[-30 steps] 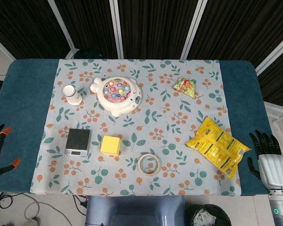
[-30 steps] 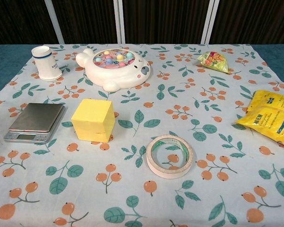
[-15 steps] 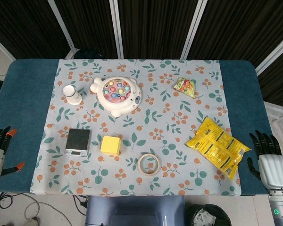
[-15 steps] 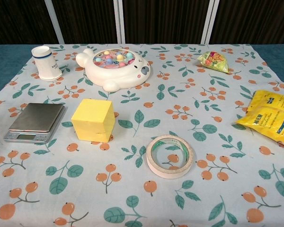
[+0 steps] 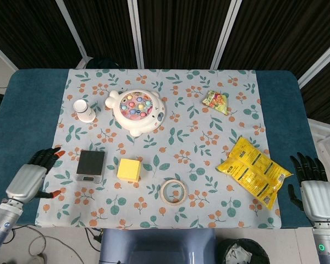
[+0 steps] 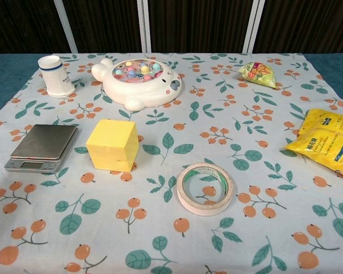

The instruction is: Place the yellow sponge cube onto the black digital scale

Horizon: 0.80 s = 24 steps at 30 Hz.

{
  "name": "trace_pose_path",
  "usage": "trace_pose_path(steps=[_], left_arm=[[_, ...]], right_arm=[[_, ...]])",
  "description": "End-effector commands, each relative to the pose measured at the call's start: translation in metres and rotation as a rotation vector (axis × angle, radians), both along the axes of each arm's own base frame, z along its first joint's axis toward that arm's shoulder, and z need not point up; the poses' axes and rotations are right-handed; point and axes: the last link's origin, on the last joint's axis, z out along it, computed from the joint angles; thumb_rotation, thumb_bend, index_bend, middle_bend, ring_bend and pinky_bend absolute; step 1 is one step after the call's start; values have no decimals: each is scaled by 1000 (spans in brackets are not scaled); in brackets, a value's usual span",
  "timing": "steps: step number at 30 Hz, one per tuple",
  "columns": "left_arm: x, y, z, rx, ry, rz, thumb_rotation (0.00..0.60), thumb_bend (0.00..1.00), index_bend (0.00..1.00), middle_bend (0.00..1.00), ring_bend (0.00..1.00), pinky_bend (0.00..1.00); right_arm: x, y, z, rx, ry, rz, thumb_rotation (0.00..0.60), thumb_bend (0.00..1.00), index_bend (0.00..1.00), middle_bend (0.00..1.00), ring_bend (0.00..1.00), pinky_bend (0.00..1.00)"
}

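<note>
The yellow sponge cube [image 5: 129, 169] [image 6: 112, 145] sits on the flowered cloth just right of the black digital scale [image 5: 92, 165] [image 6: 43, 147]. They stand a small gap apart. In the head view my left hand [image 5: 32, 177] hovers over the cloth's left edge, left of the scale, fingers spread and holding nothing. My right hand [image 5: 313, 185] stays at the table's right edge, fingers apart and empty. Neither hand shows in the chest view.
A roll of tape [image 5: 173, 192] [image 6: 205, 188] lies right of the cube. A white fishing toy [image 5: 136, 110], a small cup [image 5: 84, 109], a snack packet [image 5: 215, 101] and a yellow bag [image 5: 254, 170] lie around the cloth.
My left hand has moved in from the table's left edge toward the scale. The cube, the scale and the right hand have stayed put.
</note>
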Motion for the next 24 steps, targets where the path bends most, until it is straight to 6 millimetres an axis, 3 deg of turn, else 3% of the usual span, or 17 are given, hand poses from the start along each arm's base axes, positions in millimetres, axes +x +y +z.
trace_pose_path(steps=[1,10,19,24], left_arm=[[35,26,-19,-103,21,-39,600,70,68,19,0,74],[73,49,-76,-204,88,-129,600,70,68,20,0,74],[87,58,-119,-223,108,-153,600,70,68,21,0,83],[94,61,-132,-217,116,-173,600,69,72,29,0,126]], right_arm=[[0,0,0,1,-1,-1,600,560,0,43,36,0],[-1,0,2,-3,-2,-2,600,560,0,43,36,0],[-2,0,8,-25,-13,-5,600,560,0,43,36,0],[-3,0,11,-32,-16,-6,600,560,0,43,36,0]])
